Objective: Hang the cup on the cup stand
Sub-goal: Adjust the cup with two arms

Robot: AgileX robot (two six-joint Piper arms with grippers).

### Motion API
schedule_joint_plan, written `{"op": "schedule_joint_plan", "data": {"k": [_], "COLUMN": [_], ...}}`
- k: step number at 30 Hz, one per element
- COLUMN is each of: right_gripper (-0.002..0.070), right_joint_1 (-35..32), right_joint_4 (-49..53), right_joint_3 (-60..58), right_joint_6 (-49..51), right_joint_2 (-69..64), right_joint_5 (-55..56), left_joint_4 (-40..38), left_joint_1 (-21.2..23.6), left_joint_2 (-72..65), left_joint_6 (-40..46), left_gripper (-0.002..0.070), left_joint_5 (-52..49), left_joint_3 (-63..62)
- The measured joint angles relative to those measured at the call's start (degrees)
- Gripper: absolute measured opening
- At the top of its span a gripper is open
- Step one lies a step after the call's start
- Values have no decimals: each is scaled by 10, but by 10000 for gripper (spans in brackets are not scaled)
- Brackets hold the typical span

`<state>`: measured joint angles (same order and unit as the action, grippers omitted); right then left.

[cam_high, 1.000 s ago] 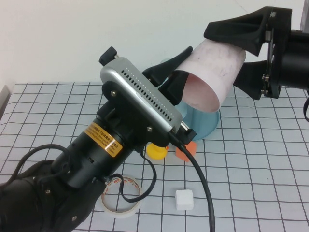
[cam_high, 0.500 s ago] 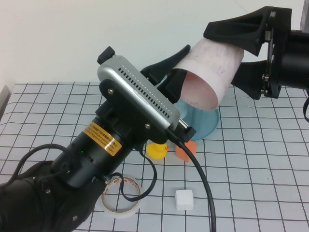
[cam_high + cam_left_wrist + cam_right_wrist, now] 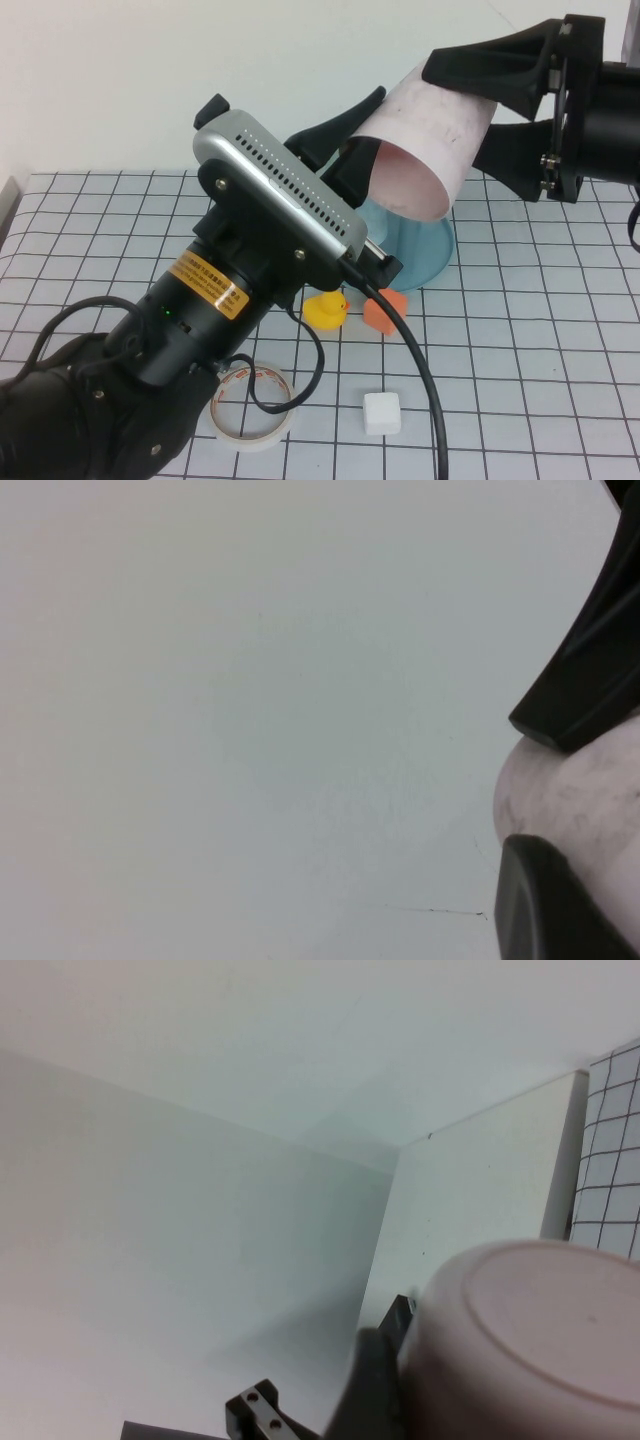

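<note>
The pale pink speckled cup (image 3: 430,130) hangs on its side in the air, its mouth toward the left arm. My left gripper (image 3: 362,140) is shut on the cup's rim, one finger inside and one outside. In the left wrist view the cup (image 3: 590,790) shows between the two black fingers (image 3: 545,905). My right gripper (image 3: 460,115) is open, its jaws wide above and below the cup's closed end and close to its wall. The cup's base (image 3: 540,1340) fills the lower right corner of the right wrist view. The teal-blue cup stand (image 3: 425,255) sits on the table below the cup. Its pegs are hidden.
On the gridded mat lie a yellow duck (image 3: 325,310), an orange block (image 3: 383,312), a white cube (image 3: 381,412) and a tape roll (image 3: 255,405). The left arm (image 3: 200,320) covers much of the near left.
My left arm has raised the cup a little, up against the right gripper's upper finger. The right arm has stayed in place and its jaws have drawn slightly closer.
</note>
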<state>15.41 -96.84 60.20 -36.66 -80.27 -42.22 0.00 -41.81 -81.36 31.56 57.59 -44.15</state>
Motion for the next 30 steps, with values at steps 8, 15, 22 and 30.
{"op": "schedule_joint_plan", "data": {"k": [8, 15, 22, 30], "right_gripper": [578, 578, 578, 578], "right_joint_1": [0, 0, 0, 0], "right_joint_4": [-3, -3, -3, -3], "right_joint_3": [0, 0, 0, 0], "right_joint_6": [-13, -14, -15, -18], "right_joint_2": [0, 0, 0, 0], "right_joint_5": [0, 0, 0, 5], "left_joint_4": [0, 0, -4, 0], "left_joint_1": [0, 0, 0, 0], "left_joint_2": [0, 0, 0, 1], "left_joint_6": [0, 0, -5, -50], "left_gripper": [6, 6, 27, 327], "left_joint_5": [0, 0, -8, -27], "left_joint_3": [0, 0, 0, 0]}}
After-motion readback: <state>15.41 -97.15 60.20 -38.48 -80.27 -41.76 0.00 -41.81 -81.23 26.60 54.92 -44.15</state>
